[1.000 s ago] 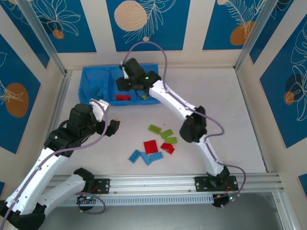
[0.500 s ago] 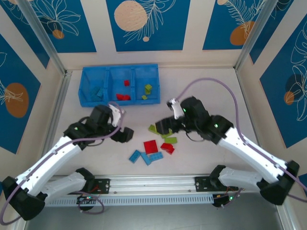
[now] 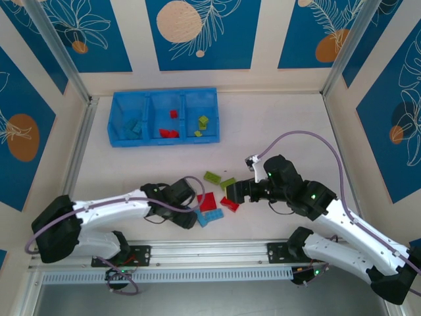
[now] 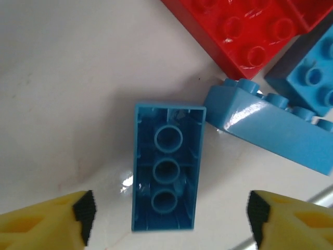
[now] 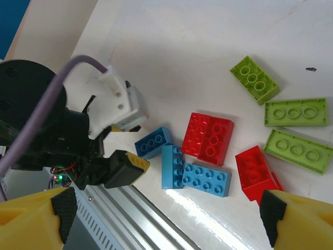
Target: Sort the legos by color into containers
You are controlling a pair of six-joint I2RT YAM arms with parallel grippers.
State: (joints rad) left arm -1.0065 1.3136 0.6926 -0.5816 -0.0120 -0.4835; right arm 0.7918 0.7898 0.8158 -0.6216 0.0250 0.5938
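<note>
One upturned blue brick point(image 4: 167, 166), long axis lengthwise between parted tips of left tool point(image 4: 171, 213), seemingly untouched, right tool point(image 5: 169, 214) spread, empty.

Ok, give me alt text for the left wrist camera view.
An upside-down blue brick lies on the white table between the yellow fingertips of the open left gripper. Right of it sit a tilted blue brick and a larger red lego.

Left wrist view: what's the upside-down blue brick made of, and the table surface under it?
The upside-down light blue rectangular brick looks like hard moulded plastic, semi-gloss: thin walls and a hollow underside with three round tubes. The white tabletop is smooth and slightly glossy, with a glare patch beside the brick. It is probably laminate or coated board, but I cannot tell which.
</note>
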